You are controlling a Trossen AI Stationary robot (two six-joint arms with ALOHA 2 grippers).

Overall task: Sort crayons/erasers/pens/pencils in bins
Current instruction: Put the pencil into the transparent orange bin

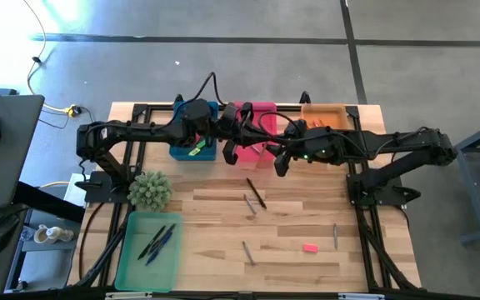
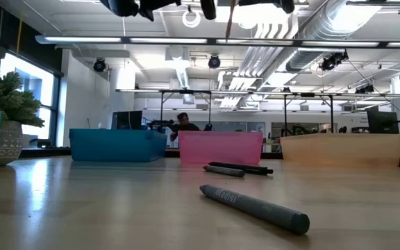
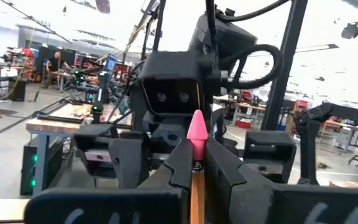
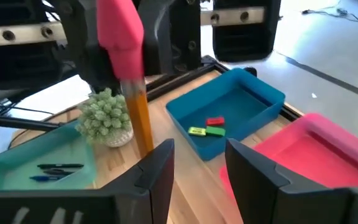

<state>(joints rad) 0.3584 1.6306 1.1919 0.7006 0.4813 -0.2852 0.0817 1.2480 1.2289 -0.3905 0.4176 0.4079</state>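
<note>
Bright, even daylight in the high view, the floor above the table washed pale; in the low view ceiling strip lights glare and a window shines at one side; the nearest crayon and the tabletop before it are soft; in both wrist views the near fingers blur, and the room beyond the left gripper is overexposed.
</note>
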